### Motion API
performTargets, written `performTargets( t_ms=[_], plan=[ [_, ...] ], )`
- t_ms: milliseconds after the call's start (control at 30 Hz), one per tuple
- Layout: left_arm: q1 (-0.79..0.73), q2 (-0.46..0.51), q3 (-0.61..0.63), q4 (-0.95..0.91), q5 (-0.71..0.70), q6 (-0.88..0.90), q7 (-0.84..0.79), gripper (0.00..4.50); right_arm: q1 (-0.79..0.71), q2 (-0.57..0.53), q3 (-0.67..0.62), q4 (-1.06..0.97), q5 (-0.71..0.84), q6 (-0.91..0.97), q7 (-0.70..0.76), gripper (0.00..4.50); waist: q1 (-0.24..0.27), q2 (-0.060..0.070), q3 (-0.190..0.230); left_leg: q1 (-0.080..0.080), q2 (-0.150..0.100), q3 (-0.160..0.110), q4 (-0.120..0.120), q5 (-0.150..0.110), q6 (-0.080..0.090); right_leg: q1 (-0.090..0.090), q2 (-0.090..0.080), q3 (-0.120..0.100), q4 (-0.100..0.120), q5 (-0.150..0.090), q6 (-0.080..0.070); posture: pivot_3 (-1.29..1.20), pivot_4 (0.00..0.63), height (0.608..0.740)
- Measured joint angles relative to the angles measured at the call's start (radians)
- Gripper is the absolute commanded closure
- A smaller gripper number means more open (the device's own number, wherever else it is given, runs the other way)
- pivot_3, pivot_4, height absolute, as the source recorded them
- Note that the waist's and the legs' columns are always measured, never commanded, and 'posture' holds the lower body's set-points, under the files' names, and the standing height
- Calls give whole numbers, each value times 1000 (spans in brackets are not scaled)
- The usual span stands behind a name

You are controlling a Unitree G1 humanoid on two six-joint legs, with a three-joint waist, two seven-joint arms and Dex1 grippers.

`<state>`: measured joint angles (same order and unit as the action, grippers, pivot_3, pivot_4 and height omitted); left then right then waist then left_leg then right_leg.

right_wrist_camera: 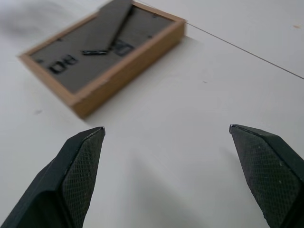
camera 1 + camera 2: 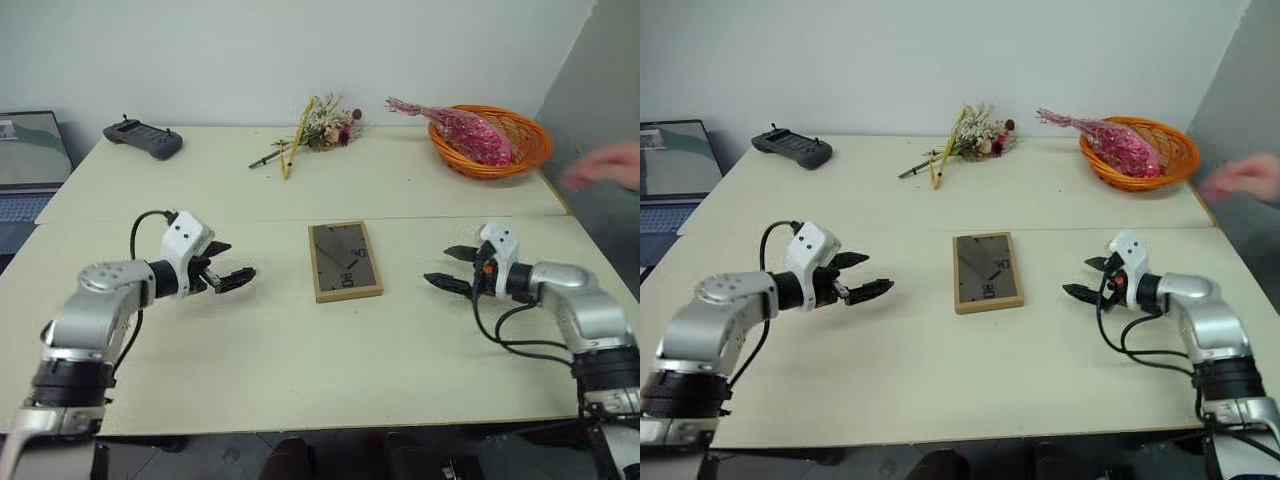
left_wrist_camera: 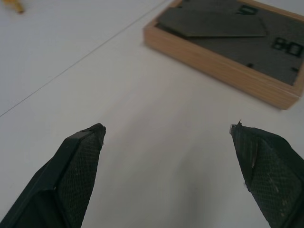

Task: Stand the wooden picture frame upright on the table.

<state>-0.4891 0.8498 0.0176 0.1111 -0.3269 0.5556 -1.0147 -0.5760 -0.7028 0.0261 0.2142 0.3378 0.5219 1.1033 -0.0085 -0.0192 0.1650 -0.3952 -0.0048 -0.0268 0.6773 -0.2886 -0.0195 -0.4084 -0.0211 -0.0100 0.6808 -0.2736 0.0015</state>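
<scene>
The wooden picture frame [image 2: 344,261] lies flat, back panel up, in the middle of the pale table [image 2: 300,370], just on the near side of the seam between the slabs. Its dark stand is folded against the back. My left gripper [image 2: 226,265] hovers open to the frame's left, a hand's width away, pointing at it. On the opposite side my right gripper [image 2: 453,269] is open too, aimed at the frame from a similar gap. Both wrist views show the frame [image 3: 228,50] [image 1: 102,52] ahead of spread fingertips with bare table between.
At the far edge lie a dried flower bunch [image 2: 315,128], an orange basket [image 2: 492,141] holding pink flowers, and a dark handheld controller [image 2: 143,139]. A laptop [image 2: 30,160] sits at the far left. A person's blurred hand [image 2: 605,167] is at the right edge.
</scene>
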Motion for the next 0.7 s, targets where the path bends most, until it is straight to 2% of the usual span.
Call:
performTargets(
  t_ms=[167, 300, 367, 467, 700],
  plan=[
    [-110, 4, -56, 107, 54, -66, -53, 0, -123, 0, 31, 81, -6, 5, 77, 26, 0, 0, 0, 0, 0, 0, 0, 0, 0, 0, 0, 0, 0, 0, 0, 0, 150, 740],
    [-166, -34, -77, 225, 108, -151, -58, 0, -165, 43, 56, 177, -46, -54, 81, 26, 0, 0, 0, -2, 0, 1, 2, 0, 0, -1, -1, 0, 0, 0, 0, 0, 150, 740],
    [-188, -70, -93, 280, 129, -201, -56, 354, -182, 77, 75, 228, -74, -91, 67, 0, 1, 0, 0, -3, 0, 1, 2, 0, 0, -2, -1, 0, 0, 0, 0, 0, 150, 740],
    [-220, -113, -116, 342, 167, -263, -42, 916, -225, 124, 102, 313, -134, -167, 18, 512, 0, 0, 0, -3, 0, 1, 2, 0, -1, -3, -1, 0, 1, 0, 0, 0, 150, 740],
    [-302, -222, -167, 519, 270, -422, 11, 2483, -364, 248, 126, 540, -259, -295, -151, 2318, -2, 0, 0, -3, 0, 2, 2, 2, -4, -3, -1, 1, 1, 0, 0, 0, 150, 740]
  ],
)
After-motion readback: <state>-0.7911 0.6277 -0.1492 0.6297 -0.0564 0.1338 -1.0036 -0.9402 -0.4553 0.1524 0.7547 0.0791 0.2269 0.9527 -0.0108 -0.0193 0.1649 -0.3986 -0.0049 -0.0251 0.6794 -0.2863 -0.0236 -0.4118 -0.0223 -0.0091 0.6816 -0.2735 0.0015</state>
